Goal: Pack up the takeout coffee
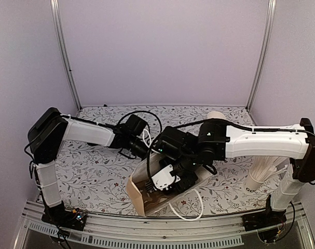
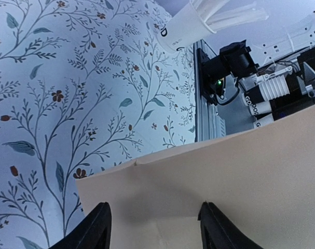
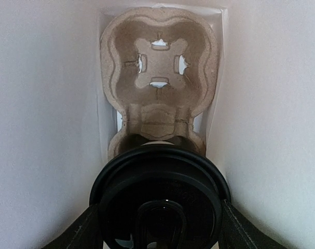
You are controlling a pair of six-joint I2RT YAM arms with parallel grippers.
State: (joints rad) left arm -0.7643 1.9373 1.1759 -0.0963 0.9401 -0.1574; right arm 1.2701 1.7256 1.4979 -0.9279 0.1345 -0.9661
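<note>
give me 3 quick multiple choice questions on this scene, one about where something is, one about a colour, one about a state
1. Where is the takeout coffee?
A. on the bare table
B. inside the paper bag, at the near end of the pulp cup carrier
C. on top of a stack of cups

2. What colour is its lid?
A. white
B. brown
C. black

3. What state is the carrier's far slot in?
A. empty
B. holding a cup
C. covered by a napkin

Answers:
1. B, the right wrist view shows bag walls on both sides of the cup and the carrier.
2. C, the round lid is plainly black.
3. A, only the slot's bare base and its cut-outs show.
</note>
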